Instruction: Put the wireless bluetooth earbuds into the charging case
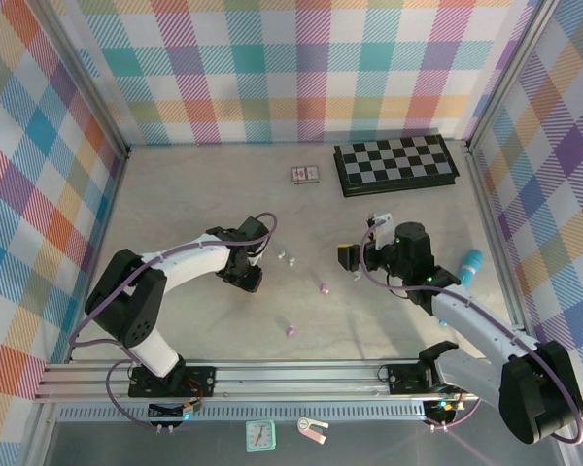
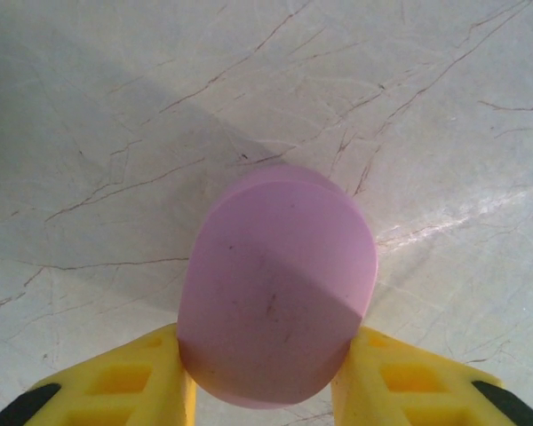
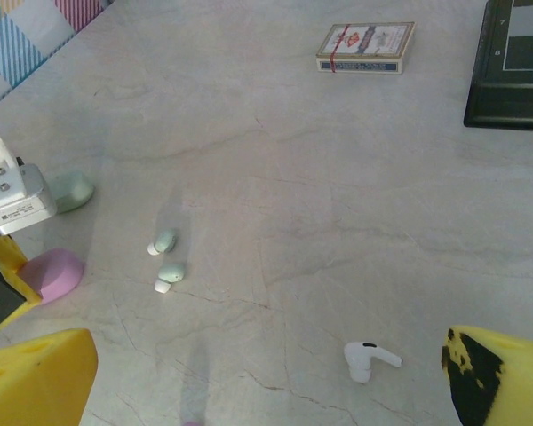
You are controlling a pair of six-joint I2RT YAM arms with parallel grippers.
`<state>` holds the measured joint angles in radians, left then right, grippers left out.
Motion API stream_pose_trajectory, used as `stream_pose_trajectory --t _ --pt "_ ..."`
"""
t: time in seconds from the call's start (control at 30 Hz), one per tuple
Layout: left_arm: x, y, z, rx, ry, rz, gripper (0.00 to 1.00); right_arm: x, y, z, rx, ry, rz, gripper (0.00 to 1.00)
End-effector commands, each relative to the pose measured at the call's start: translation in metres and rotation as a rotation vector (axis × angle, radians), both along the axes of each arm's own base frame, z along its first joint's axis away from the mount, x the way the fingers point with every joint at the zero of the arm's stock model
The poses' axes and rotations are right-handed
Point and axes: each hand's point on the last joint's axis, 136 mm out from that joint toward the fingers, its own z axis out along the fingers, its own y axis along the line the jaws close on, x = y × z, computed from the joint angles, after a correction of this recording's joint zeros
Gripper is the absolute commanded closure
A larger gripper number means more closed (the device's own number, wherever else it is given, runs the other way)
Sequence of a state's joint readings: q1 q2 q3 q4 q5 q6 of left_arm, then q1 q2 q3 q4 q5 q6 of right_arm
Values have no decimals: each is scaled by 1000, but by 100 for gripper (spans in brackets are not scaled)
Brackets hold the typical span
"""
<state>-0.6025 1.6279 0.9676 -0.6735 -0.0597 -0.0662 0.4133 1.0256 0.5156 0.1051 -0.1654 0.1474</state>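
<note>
Pink charging case [image 2: 280,284] is clamped in the left gripper [image 2: 265,368], seemingly unopened; the right gripper [image 3: 266,382] is wide open, and earbuds [image 3: 164,241] lie loose on the table [image 3: 338,177].

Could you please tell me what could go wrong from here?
1. The white bud is tiny and lies flat ahead of the open right gripper; it may slip or flick away when pinched.
2. The left gripper clamps the pink case, which looks shut; no bud may fit until it opens.
3. The green buds lie near that case and could get knocked.
</note>
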Motion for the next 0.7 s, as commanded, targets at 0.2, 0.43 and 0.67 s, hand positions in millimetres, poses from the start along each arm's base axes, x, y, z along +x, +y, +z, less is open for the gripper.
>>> stream_pose_trajectory --t 0.2,0.43,0.67 --pt "3 -43 53 -215 -147 -140 63 -1 12 17 163 270 -84 1" --pt "-1 -73 94 -394 -305 -268 63 -19 54 22 364 594 62 1" --pt "-8 -97 129 -549 -422 -365 62 -30 82 38 510 735 219 7"
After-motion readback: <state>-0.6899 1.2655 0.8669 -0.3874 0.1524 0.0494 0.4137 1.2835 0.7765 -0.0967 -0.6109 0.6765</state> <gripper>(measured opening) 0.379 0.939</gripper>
